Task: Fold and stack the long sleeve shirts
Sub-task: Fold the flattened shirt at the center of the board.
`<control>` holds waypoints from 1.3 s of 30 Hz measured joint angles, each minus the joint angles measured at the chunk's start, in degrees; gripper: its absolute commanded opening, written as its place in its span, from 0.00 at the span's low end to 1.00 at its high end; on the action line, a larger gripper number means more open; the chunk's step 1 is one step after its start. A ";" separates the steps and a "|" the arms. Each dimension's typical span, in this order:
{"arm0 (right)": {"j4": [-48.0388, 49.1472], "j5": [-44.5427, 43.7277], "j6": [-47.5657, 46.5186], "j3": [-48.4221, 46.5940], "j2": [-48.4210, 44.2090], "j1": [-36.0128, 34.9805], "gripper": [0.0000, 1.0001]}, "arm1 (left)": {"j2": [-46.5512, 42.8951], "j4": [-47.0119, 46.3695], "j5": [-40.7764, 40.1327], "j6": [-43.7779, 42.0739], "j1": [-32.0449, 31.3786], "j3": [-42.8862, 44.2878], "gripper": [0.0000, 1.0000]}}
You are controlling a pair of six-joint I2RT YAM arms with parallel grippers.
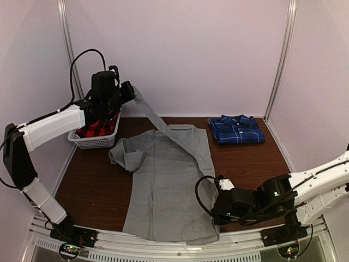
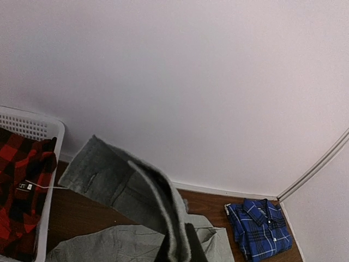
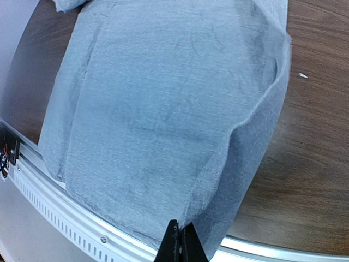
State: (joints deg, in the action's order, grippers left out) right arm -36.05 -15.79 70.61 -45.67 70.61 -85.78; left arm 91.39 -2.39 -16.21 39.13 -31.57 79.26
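My left gripper [image 1: 128,91], clamped on a sleeve of the grey shirt [image 1: 163,180], holds it raised beside the white basket [image 1: 97,143]. My right gripper [image 1: 216,212] pinches that shirt's near right hem; only the right wrist view shows cloth between the closed fingertips [image 3: 172,246]. The blue plaid shirt [image 1: 236,130] lies folded at the far right of the brown table [image 1: 256,164], below pale walls [image 1: 207,49].

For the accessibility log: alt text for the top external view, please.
A grey shirt lies spread on the table, its sleeve lifted by the left gripper while the right gripper pinches its near right hem. A folded blue shirt sits far right; a white basket of red plaid cloth far left.
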 measured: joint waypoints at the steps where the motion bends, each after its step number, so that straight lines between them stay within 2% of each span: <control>1: 1.22 0.42 -1.05 -0.26 0.68 0.00 0.00 | 0.00 0.15 0.11 -0.48 0.74 0.00 0.00; 8: 11.91 6.54 -8.24 -0.96 7.89 0.04 0.00 | 0.02 0.81 2.36 -3.58 5.11 0.00 0.00; 16: 19.67 14.91 -10.45 -0.22 12.98 1.77 0.00 | 1.38 0.81 4.48 -5.01 5.75 0.00 0.00; 35: 25.22 21.92 -11.78 2.34 16.13 3.32 0.00 | 2.78 -0.15 10.34 -4.96 5.75 -3.96 0.00; 37: 25.35 22.38 -12.04 2.34 16.70 3.32 0.05 | 2.78 -0.33 10.86 -4.94 5.75 -4.42 0.00; 39: 25.49 22.82 -12.35 2.34 17.07 3.32 0.15 | 2.69 -0.61 11.43 -4.92 5.75 -5.03 0.00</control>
State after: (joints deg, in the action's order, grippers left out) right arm -10.57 7.03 58.26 -43.33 87.68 -82.46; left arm 94.08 -3.01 -4.78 34.22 -25.82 74.24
